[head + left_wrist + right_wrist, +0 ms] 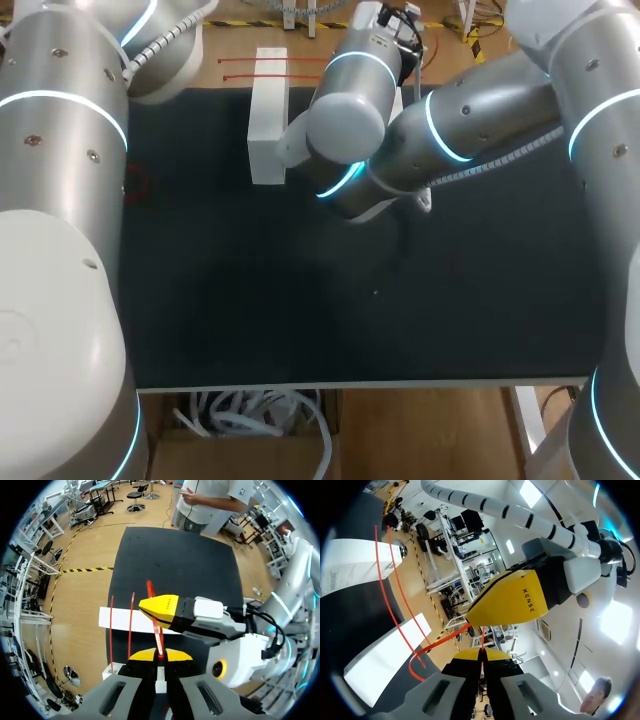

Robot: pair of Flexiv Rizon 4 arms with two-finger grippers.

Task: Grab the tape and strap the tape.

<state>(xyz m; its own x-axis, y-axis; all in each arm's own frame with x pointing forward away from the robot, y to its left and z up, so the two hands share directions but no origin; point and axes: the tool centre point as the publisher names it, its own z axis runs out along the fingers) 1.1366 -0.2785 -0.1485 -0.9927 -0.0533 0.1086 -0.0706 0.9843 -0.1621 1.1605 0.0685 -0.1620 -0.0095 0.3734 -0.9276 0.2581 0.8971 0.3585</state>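
Note:
The tape is a thin red strap [156, 630]. My left gripper [160, 655] is shut on one part of it, with the strap running out ahead between the yellow tips. My right gripper [481, 654] is shut on the same red strap [440, 642], which curls into a loop beside it. The two grippers meet tip to tip above the table's back edge: the right gripper [159, 609] sits just ahead of the left one. In the head view both grippers are out of frame, past the top edge.
Two spare red straps [260, 62] lie across the end of a long white block [267, 110] at the back of the black table mat [300, 300]. A second white block [385, 660] lies near it. A red mark [135, 185] is at the mat's left edge.

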